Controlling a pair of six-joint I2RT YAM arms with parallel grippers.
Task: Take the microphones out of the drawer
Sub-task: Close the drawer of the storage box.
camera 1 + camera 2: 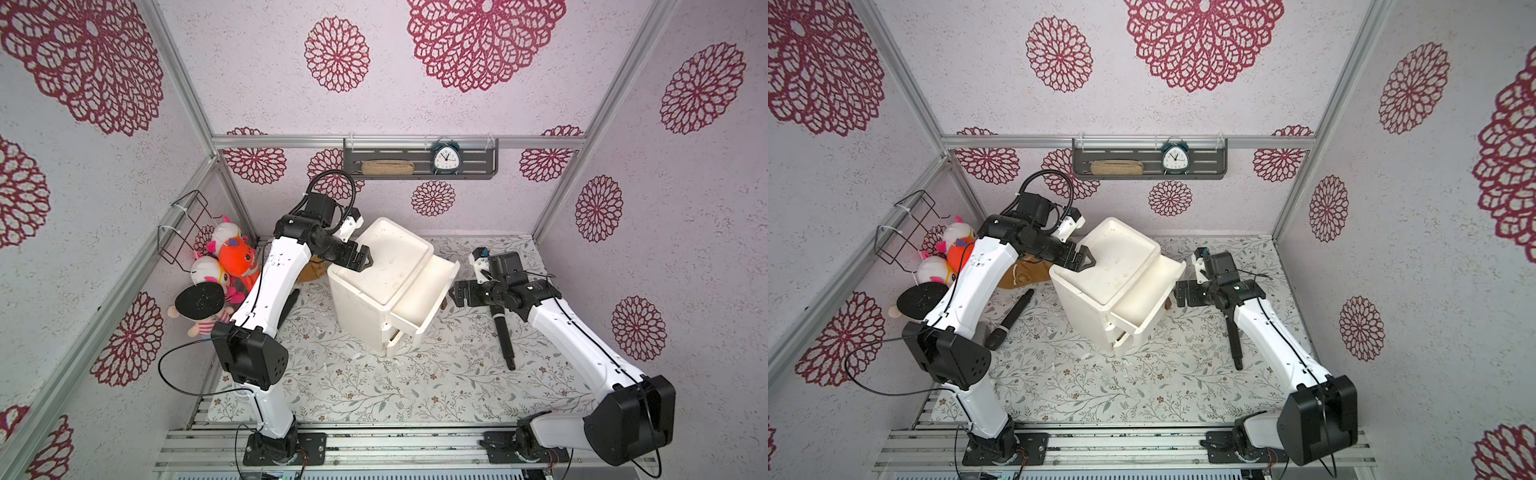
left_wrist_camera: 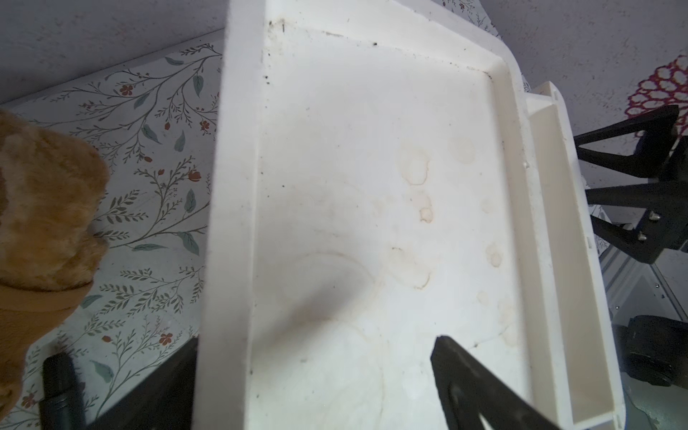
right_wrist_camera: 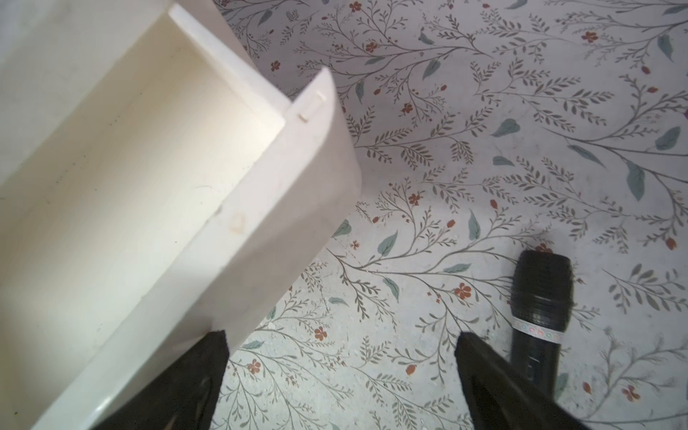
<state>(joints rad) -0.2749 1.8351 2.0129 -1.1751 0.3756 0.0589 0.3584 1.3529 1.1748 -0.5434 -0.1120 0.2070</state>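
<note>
A white drawer unit (image 1: 365, 299) stands mid-table with its top drawer (image 1: 442, 291) (image 3: 298, 193) pulled out; the part of the drawer's inside that shows holds nothing. A black microphone (image 1: 503, 336) (image 1: 1234, 336) (image 3: 540, 309) lies on the mat right of the unit, its head under my right wrist. My right gripper (image 1: 455, 293) (image 3: 340, 335) hangs open beside the drawer front, the microphone just outside one finger. My left gripper (image 1: 365, 262) (image 2: 316, 342) is open, straddling the unit's top rim. Another black microphone (image 1: 1013, 313) lies left of the unit.
Plush toys (image 1: 224, 266) pile at the left wall under a wire basket (image 1: 187, 224). A brown plush (image 2: 37, 223) lies behind the unit's left side. A wall shelf (image 1: 419, 176) carries a clock (image 1: 444, 158). A lower drawer (image 1: 392, 336) is slightly ajar.
</note>
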